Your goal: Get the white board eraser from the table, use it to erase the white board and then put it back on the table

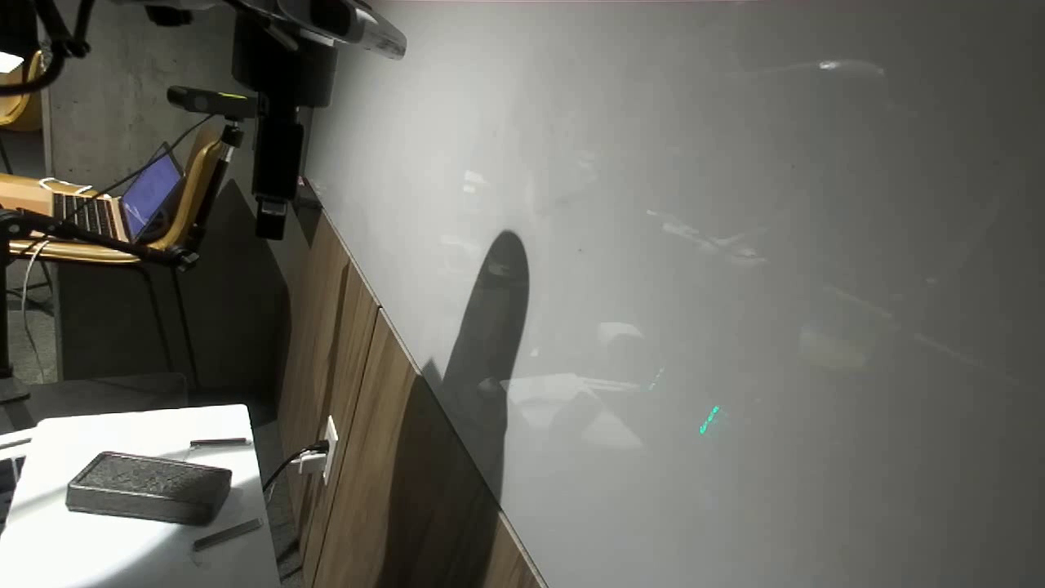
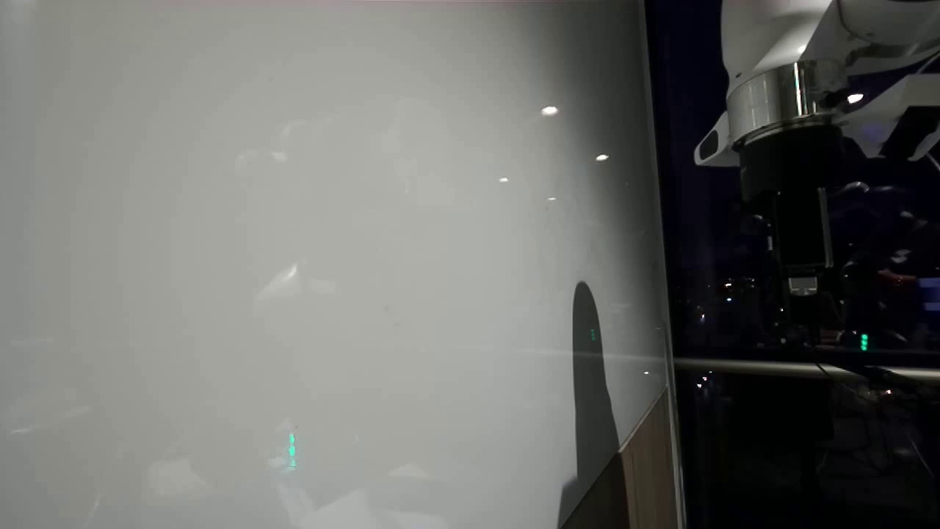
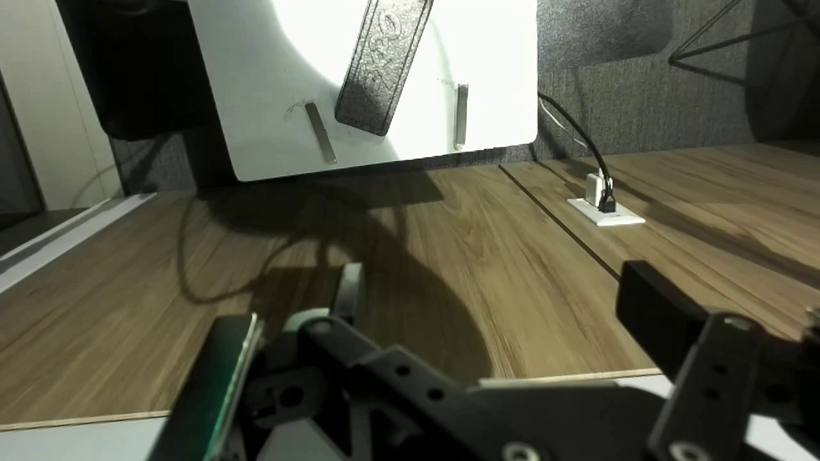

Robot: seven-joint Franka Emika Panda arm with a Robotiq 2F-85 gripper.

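Note:
The dark grey-black white board eraser (image 1: 148, 488) lies flat on the white table (image 1: 122, 559) in an exterior view. In the wrist view the eraser (image 3: 384, 67) lies on the table (image 3: 256, 121) at the top, its upper end cut off by the frame edge. The large glossy white board (image 1: 653, 204) fills much of both exterior views (image 2: 330, 220). My gripper (image 3: 496, 298) is open in the wrist view, its fingers wide apart with nothing between them. The gripper (image 1: 271, 220) hangs pointing down, high above the table and apart from the eraser.
Two thin strips (image 1: 227, 535) lie on the table beside the eraser. Wood panelling (image 1: 343, 392) runs below the board. A wall outlet with plug and cable (image 3: 605, 208) juts from it. A laptop (image 1: 151, 196) sits on a chair, near a mounted camera (image 1: 211, 101).

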